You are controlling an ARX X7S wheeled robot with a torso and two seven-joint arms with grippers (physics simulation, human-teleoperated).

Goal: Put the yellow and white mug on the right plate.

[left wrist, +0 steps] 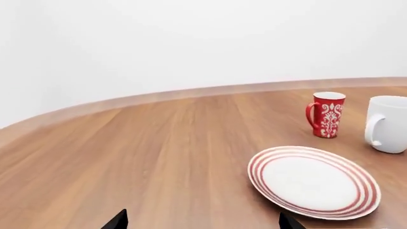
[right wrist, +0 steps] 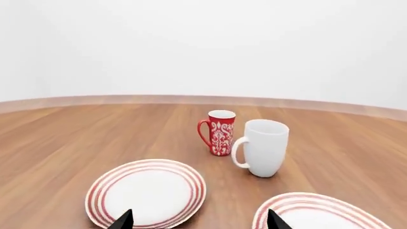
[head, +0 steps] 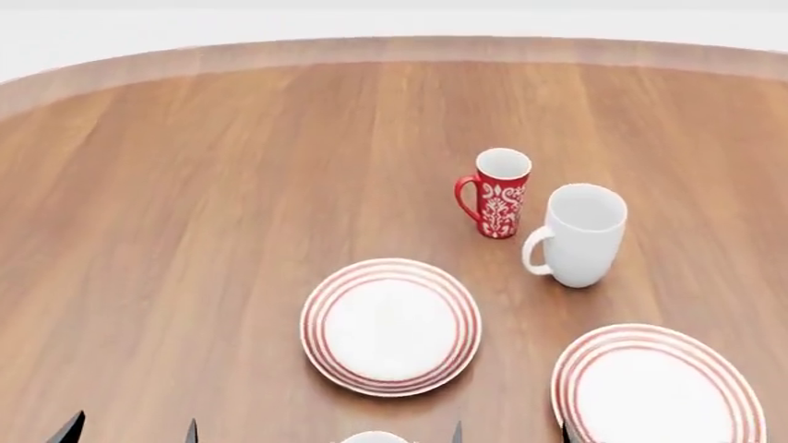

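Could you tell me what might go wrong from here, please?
1. The yellow mug shows only as a rim sliver at the head view's bottom edge, so a grasp would be poorly seen.
2. The two plates look alike; the mug could land on the wrong one.
3. The white mug stands just behind the right plate and could get bumped.

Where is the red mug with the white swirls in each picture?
Head view: the red mug stands in the upper middle, just left of the white mug.
Left wrist view: the red mug is at the right, next to the white mug at the edge.
Right wrist view: the red mug is in the middle, beside the white mug.
Shared landmark: the white mug next to it.
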